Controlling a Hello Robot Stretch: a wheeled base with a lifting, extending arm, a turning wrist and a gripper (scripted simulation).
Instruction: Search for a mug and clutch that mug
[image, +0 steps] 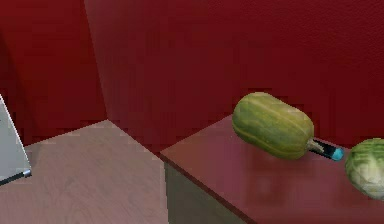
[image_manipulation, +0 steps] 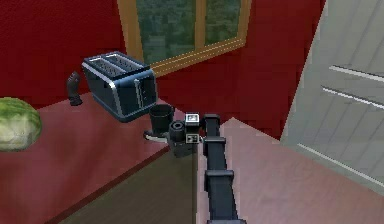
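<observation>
Lining red wall (image_manipulation: 55, 40) under window (image_manipulation: 190, 25): maroon counter (image_manipulation: 85, 150), toaster (image_manipulation: 118, 85), dark cup (image_manipulation: 160, 118) near pincer (image_manipulation: 166, 136).

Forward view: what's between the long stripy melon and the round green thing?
A small dark thing with a teal tip lies on the counter between the stripy melon and the round green thing, in the forward view.

Dark mug (image_manipulation: 160, 117) stands upright on the countertop (image_manipulation: 90, 155) beside the toaster (image_manipulation: 118, 85).
</observation>
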